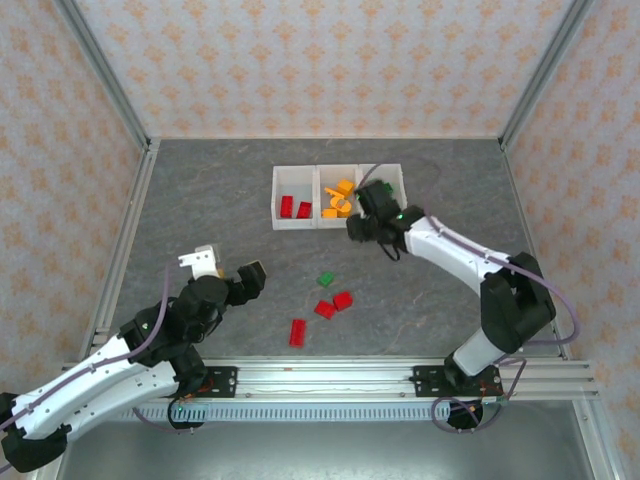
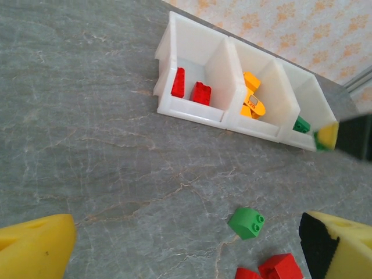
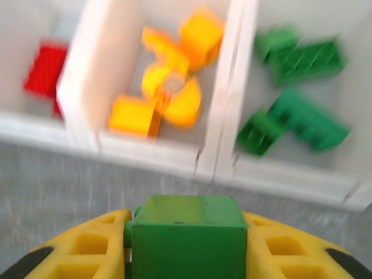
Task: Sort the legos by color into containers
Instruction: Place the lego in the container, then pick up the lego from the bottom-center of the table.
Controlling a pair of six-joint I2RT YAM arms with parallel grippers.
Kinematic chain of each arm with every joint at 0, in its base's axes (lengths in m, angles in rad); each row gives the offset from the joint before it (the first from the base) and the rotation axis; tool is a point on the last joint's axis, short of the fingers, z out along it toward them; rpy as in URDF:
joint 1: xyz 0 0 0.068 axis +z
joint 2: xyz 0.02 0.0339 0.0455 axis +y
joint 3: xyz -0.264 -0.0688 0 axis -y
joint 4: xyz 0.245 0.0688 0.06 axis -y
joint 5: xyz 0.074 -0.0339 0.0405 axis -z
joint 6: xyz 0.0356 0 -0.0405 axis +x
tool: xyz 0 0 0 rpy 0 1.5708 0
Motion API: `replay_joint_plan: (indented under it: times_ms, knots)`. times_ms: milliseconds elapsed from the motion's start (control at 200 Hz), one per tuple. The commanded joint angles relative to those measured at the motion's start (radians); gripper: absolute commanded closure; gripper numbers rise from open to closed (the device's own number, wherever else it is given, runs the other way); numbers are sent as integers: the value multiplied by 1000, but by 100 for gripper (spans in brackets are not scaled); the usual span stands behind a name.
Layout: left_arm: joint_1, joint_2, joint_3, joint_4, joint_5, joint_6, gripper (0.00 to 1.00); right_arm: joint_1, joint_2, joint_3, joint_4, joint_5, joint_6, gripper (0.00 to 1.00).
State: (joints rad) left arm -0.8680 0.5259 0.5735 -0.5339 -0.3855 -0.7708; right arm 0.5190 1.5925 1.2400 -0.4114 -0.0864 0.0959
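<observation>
While hanging over the near left part of the table [image 1: 210, 190], clasps nothing: left gripper [image 1: 228, 268] with fingers spread fully apart and bare grey surface between them. Past it, toward the middle of the table, four loose legos [image 1: 324, 309], well apart from both grippers: lone red brick [image 1: 297, 332] closest to the near edge, pair of red bricks [image 1: 343, 299] a little farther and just beside each other, small green brick [image 1: 325, 279] beyond those, apart from the pair. Farther again and right of the middle, right gripper [image 1: 356, 228] on an arm stretched in from the near right corner. Clenches a green lego [image 3: 189, 232] between its yellow fingers [image 3: 81, 250], flat square face toward the wrist camera. Sits at the near wall of the containers [image 1: 276, 200], about where the middle and right bins meet; cannot tell whether touching that wall. Closest to the far edge, roughly midway along it, three white bins joined in one row. Holds two red pieces [image 2: 201, 93] in the left bin, a heap of orange-yellow pieces [image 3: 168, 87], one curved like a ring, in the middle bin, and several green pieces [image 3: 296, 110], blurred, in the right bin
</observation>
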Motion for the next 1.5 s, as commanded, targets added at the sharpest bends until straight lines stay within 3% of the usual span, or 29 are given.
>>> replay_joint_plan:
  times_ms: [0, 155, 365, 471, 626, 726, 841, 1056, 1146, 1256, 1497]
  knots:
    - [6, 19, 16, 65, 26, 60, 1, -71, 102, 127, -12, -19, -8, 72]
    - [6, 41, -2, 65, 54, 54, 0, -157, 280, 309, -32, -68, -8, 70]
    - [6, 46, -40, 50, 101, 12, 1, -200, 434, 455, -78, -76, -15, 68]
    - [5, 45, -69, 67, 104, -35, 1, -207, 470, 485, -104, -69, -13, 58]
    - [6, 83, -118, 157, 169, -58, 0, -208, 463, 478, -122, -60, -12, 33]
    - [6, 149, -109, 184, 194, -32, 1, -207, 410, 443, -119, -65, -7, 21]
    - [6, 224, -92, 231, 234, 25, 1, -208, 312, 381, -120, -62, 10, 15]
    - [5, 444, -21, 283, 313, 90, 1, -199, 4, 60, -43, -113, 60, 0]
    - [4, 559, 54, 262, 284, 33, 1, -194, -102, -72, -54, -119, 70, 0]
    - [-3, 652, 77, 368, 313, -54, 1, -194, -236, -234, -28, -132, 91, 0]
    - [-39, 822, 106, 525, 330, -221, 1, -159, -462, -457, 48, -304, 66, 1]
